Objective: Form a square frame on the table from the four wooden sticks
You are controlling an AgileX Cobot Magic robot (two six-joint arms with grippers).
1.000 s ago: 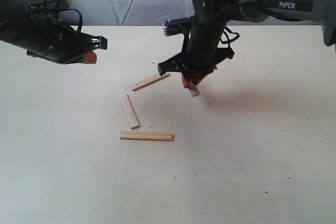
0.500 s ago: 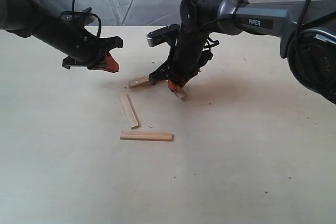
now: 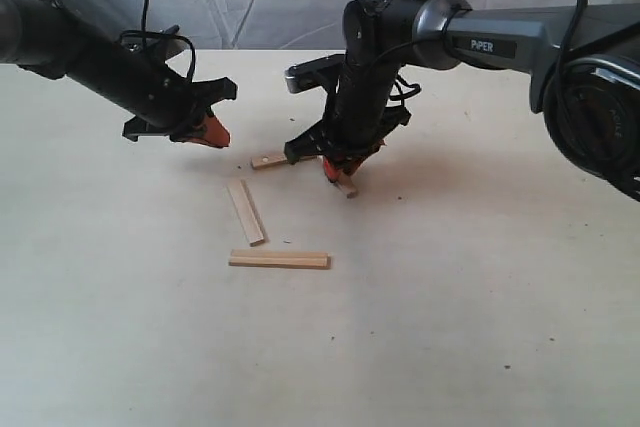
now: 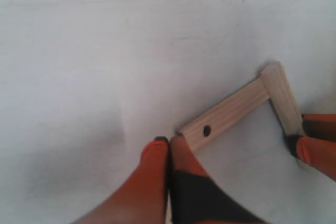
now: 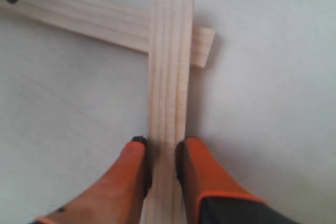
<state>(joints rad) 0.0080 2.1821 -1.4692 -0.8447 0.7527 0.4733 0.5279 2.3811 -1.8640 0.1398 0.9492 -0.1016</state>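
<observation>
R gripper (image 5: 161, 148) pinches held stick (image 5: 169, 66), which crosses over dotted stick (image 5: 79, 17) at its end — L-shape on table (image 3: 450, 297). L gripper (image 4: 169, 142) closed tight, empty — tips just beside dotted stick. Third stick (image 3: 245, 212) & fourth stick (image 3: 279, 260) lie apart, nearby.

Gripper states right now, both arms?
Left gripper: closed, holding nothing.
Right gripper: closed on a pale flat wooden stick, its end overlapping the dark-dotted wooden stick.

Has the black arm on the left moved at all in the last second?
Yes. The left arm has swung right and downward, its shut jaws now nearer the slanted stick, which has stayed put on the table.
</observation>
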